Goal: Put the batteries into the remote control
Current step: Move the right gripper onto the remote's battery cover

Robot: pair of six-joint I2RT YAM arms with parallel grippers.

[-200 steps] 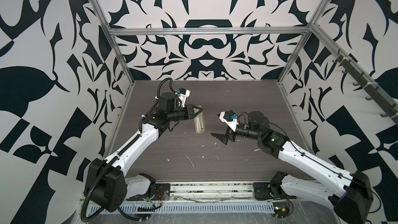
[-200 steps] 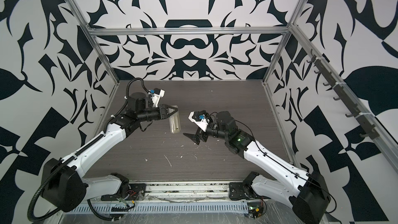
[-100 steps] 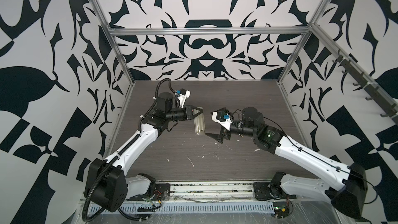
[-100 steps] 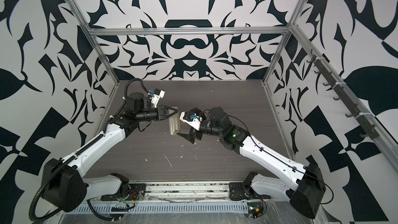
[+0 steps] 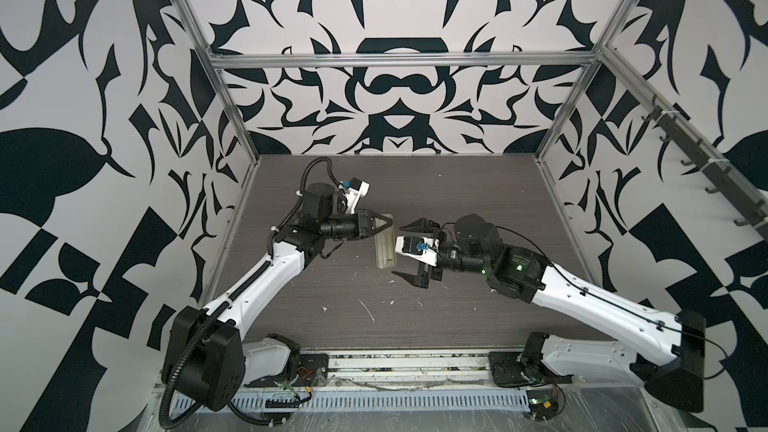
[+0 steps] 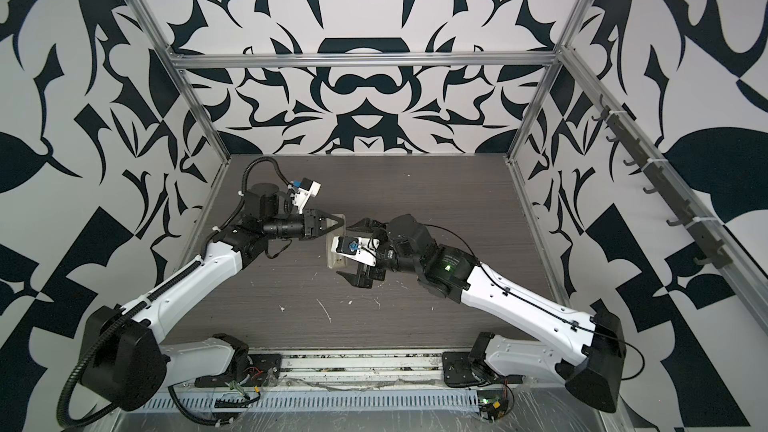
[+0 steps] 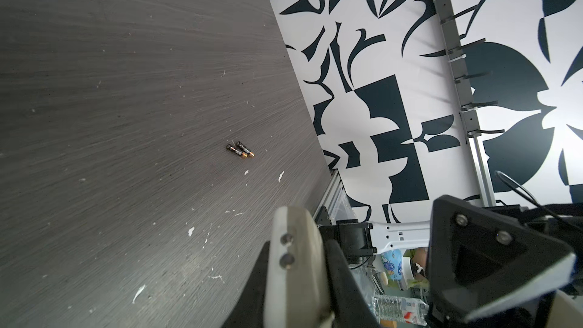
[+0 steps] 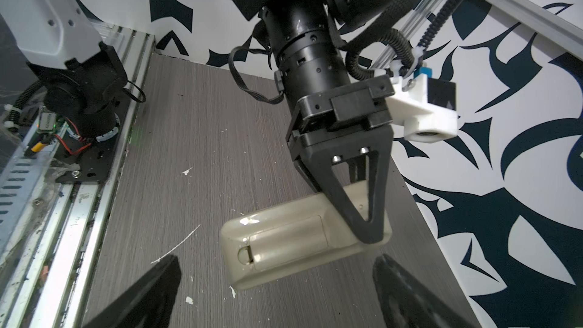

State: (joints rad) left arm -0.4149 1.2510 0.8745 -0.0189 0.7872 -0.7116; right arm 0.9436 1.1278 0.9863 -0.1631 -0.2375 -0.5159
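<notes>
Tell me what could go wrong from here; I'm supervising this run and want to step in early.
1. The left pincer grips the remote only by one end; a push from the open right pincer could twist it or slip it loose.
2. The battery cover is shut, so prying it might flick it away.
3. The batteries lie loose side by side on the table; picking one may roll the other.

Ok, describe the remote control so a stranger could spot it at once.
Look at the dark wood-grain table; near its middle the left tool is shut on one end of the remote control. It is a slim cream-white slab whose plain back shows a closed battery cover, far longer and paler than the two small dark batteries on the table.
</notes>
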